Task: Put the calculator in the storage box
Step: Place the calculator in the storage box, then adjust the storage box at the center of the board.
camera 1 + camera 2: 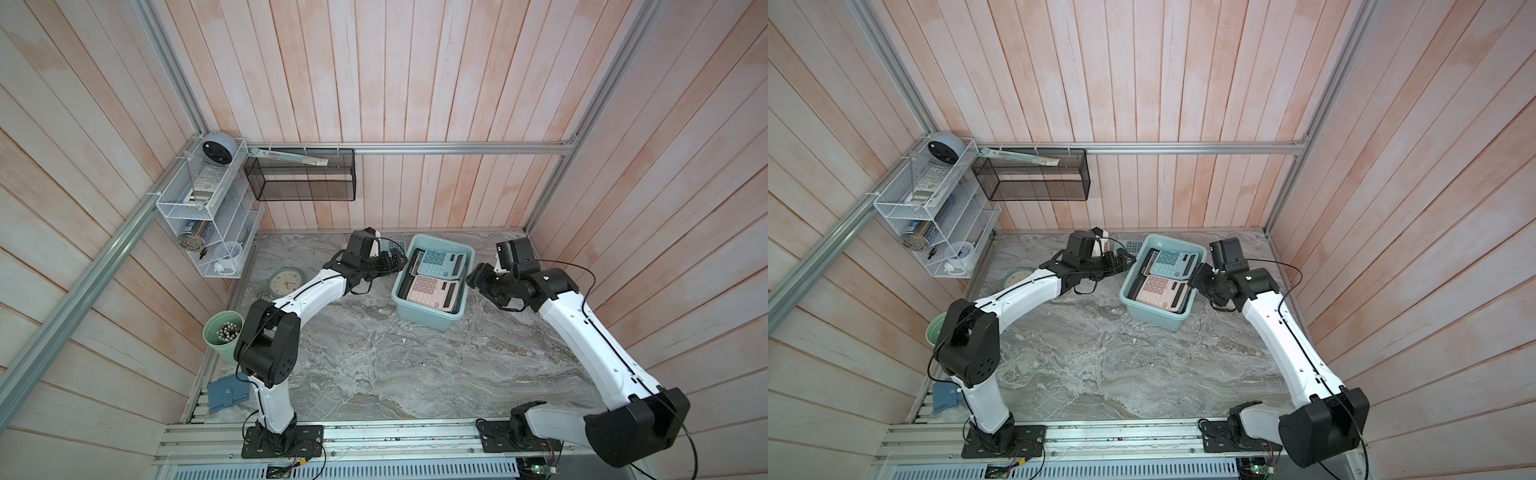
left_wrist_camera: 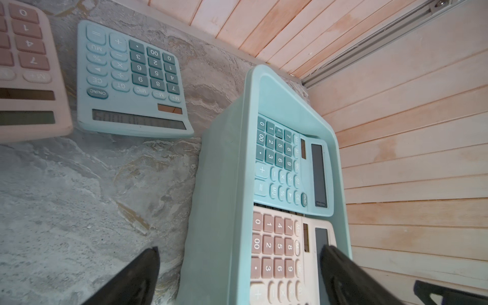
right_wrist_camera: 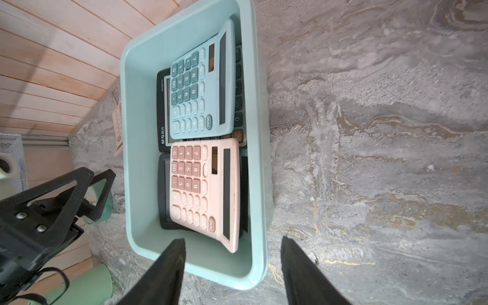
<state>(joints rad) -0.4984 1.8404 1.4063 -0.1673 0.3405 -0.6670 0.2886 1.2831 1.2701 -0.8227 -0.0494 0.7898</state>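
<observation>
we see our left fingers [image 2: 132, 280] spread wide and empty at nine o'clock of the storage box [image 3: 137, 118]; our right fingers [image 3: 163, 274], apart and empty, at three o'clock.

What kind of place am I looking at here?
Likely a staged office-desk cell for robot trials: plank walls on an aluminium frame, wire shelves, a storage box of calculators.

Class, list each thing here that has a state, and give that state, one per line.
storage box, upright, holding calculators.
boxed blue calculator, face up inside.
boxed pink calculator, face up inside.
loose blue calculator, face up on table.
loose pink calculator, face up on table.
left gripper, open, empty.
right gripper, open, empty.
</observation>
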